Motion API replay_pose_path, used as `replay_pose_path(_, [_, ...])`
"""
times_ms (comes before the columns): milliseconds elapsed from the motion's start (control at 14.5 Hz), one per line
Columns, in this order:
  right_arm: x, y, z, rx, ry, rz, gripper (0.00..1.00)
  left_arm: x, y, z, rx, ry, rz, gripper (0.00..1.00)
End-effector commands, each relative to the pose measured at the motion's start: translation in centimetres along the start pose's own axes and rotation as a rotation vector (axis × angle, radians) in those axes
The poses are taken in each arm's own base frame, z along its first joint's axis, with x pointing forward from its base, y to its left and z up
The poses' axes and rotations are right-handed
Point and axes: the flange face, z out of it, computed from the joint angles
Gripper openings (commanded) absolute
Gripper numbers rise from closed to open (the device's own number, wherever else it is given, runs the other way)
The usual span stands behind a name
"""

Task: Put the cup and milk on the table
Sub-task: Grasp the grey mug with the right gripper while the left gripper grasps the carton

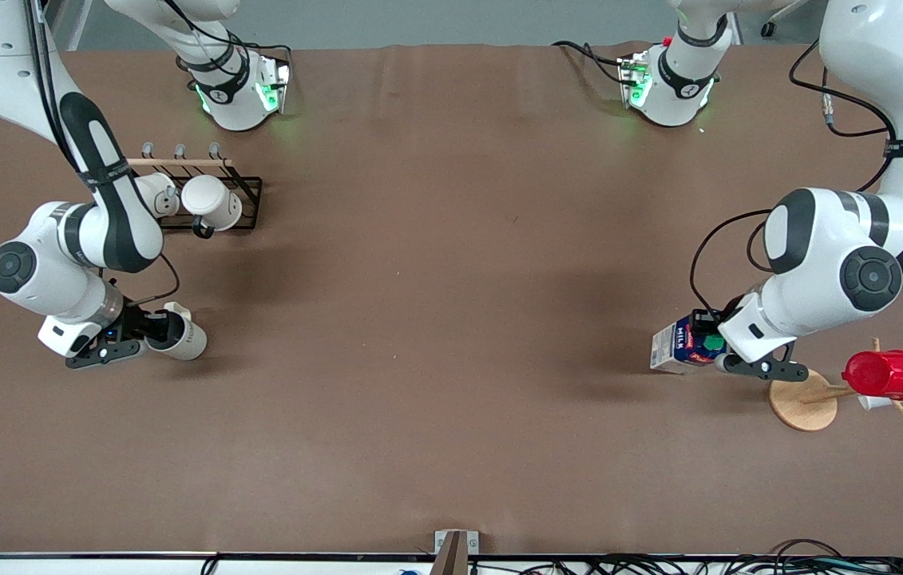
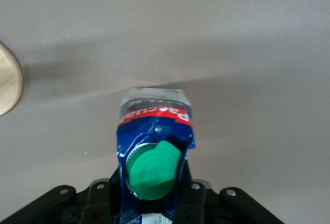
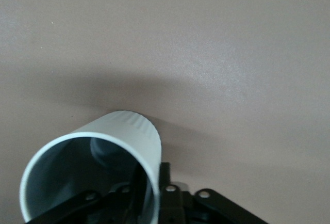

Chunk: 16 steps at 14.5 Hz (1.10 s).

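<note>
Over the matte brown table (image 1: 451, 319), the right gripper (image 1: 149, 335) pinches the cup's (image 1: 180, 337) rim at its 9 o'clock, while the left gripper (image 1: 718, 351) clamps the milk carton (image 1: 679, 348) at its 3 o'clock.

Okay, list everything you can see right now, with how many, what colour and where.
cup: one, cream-white with grey inside, tilted in the right end effector.
milk: one, dark-blue and white carton with green cap, in the left end effector.
white mugs: two, on the rack.
rack: one, black wire, toward the right arm's end.
red cup: one, on the wooden stand.
wooden stand: one, round base, toward the left arm's end.
table: one, brown.
right end effector: shut on the cup's rim.
left end effector: shut on the milk.
</note>
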Motion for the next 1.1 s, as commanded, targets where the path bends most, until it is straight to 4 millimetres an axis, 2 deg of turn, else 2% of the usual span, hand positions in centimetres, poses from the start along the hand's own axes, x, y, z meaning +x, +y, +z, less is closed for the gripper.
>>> replay_pose_path(0, [0.6,-0.2,-1.8,0.020,-0.027,0.090,0.00,-0.6,-0.2,-1.9,0.002,0.017,0.002,0.39])
replay_pose_path(69, [1.5,-1.0,-3.3,0.029,-0.042,0.122,0.00,-0.6,-0.2,-2.2,0.003,0.015,0.002,0.39])
replay_pose_path(138, [2.6,-2.8,-5.2,0.038,-0.062,0.141,0.00,-0.6,-0.2,-2.8,0.003,0.017,-0.001,0.39])
replay_pose_path(207, [3.7,-5.4,-6.9,0.047,-0.097,0.180,0.00,-0.4,0.0,-3.7,0.003,0.033,-0.001,0.39])
replay_pose_path(414, [7.3,-15.2,-11.8,0.075,-0.098,0.327,0.00,0.0,0.6,-5.2,0.002,0.050,-0.014,0.39])
replay_pose_path(552, [8.6,-22.5,-13.7,0.097,-0.072,0.438,0.00,0.3,1.9,-6.2,-0.003,0.051,-0.013,0.39])
replay_pose_path(759, [9.6,-32.9,-13.3,0.111,-0.079,0.535,0.00,0.3,3.3,-6.1,-0.006,0.048,-0.046,0.39])
replay_pose_path(966, [10.4,-40.8,-10.1,0.075,-0.075,0.567,0.00,0.3,4.2,-5.8,-0.008,0.044,-0.071,0.39])
replay_pose_path(1034, [10.7,-43.0,-9.2,0.066,-0.064,0.573,0.00,0.3,5.2,-5.6,-0.011,0.042,-0.068,0.39])
